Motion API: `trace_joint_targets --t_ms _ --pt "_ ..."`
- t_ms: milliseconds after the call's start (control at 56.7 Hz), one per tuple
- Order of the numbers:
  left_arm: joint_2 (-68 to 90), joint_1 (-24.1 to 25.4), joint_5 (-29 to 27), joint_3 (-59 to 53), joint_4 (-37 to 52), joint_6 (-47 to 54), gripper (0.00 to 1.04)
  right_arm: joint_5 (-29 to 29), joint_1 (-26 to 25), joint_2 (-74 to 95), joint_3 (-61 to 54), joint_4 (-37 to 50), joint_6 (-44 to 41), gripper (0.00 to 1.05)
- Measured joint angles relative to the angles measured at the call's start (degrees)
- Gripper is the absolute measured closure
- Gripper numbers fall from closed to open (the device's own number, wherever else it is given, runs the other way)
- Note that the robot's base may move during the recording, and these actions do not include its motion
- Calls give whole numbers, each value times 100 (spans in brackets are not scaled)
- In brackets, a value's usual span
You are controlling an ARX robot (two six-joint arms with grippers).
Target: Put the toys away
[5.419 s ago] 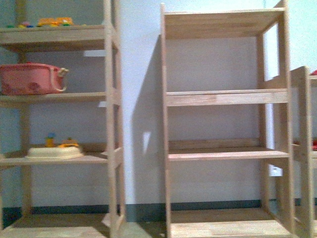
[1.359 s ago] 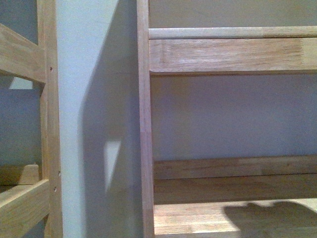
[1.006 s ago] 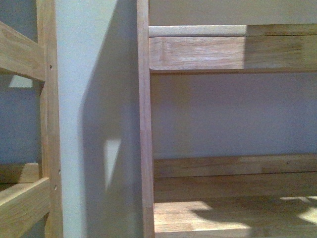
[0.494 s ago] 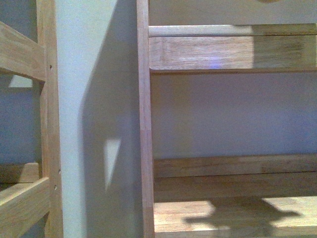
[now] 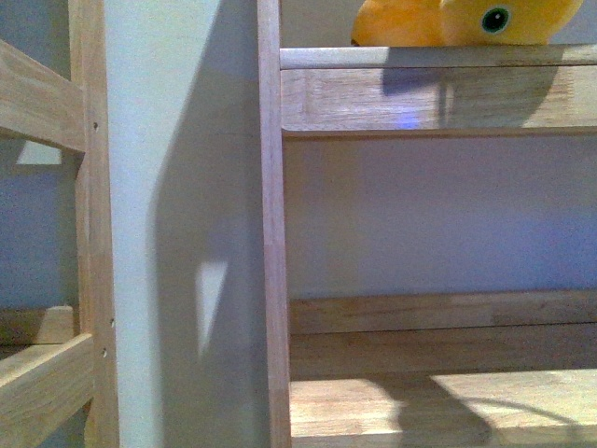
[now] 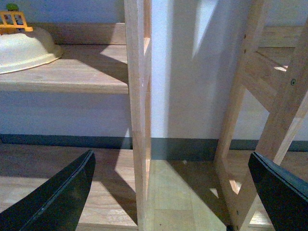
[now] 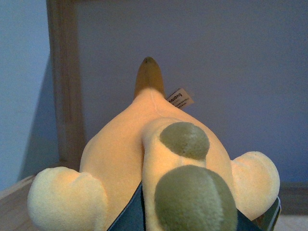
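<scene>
One plush toy (image 5: 466, 22), yellow-orange, is all I count of the task's things. From the front view I see it at the top edge of frame, resting on the upper shelf board (image 5: 438, 58) of the right-hand wooden rack (image 5: 271, 224), with a round black-and-green eye (image 5: 495, 19) facing me. It throws a shadow down the front face of that board. The lower shelf (image 5: 438, 401) of the same rack carries only patches of light and shade.

Through the right wrist camera I have the same plush toy (image 7: 144, 159) filling the view: two pale stubby limbs either side, two olive-green round pads (image 7: 185, 139) on a raised limb, a darker orange tip and a small white printed tag (image 7: 179, 98) at the far end. Dark edges of the right gripper (image 7: 192, 219) show under the toy at either side, so the jaws sit spread around its body, pressed against it; I read that as a hold on the toy.

Left gripper (image 6: 178, 192): two dark fingers (image 6: 53, 197) stand wide apart with nothing between them. Past them I see a wooden upright post (image 6: 138, 115), the pale wall and dark skirting, and the leg frame of the neighbouring rack (image 6: 269, 115).

One cream-coloured bowl-shaped item (image 6: 21, 50) lies on the left rack's shelf (image 6: 67, 77), with a yellow-orange toy piece (image 6: 13, 21) on top of it.
</scene>
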Motion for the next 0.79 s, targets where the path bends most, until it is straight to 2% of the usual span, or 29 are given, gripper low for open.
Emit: trace_joint_targets --t_ms 547,794 --pt "0 0 -2 0 0 0 6 87 380 883 1244 -485 621 92" --pt "0 0 -2 -2 0 0 6 125 463 942 1316 -564 662 92"
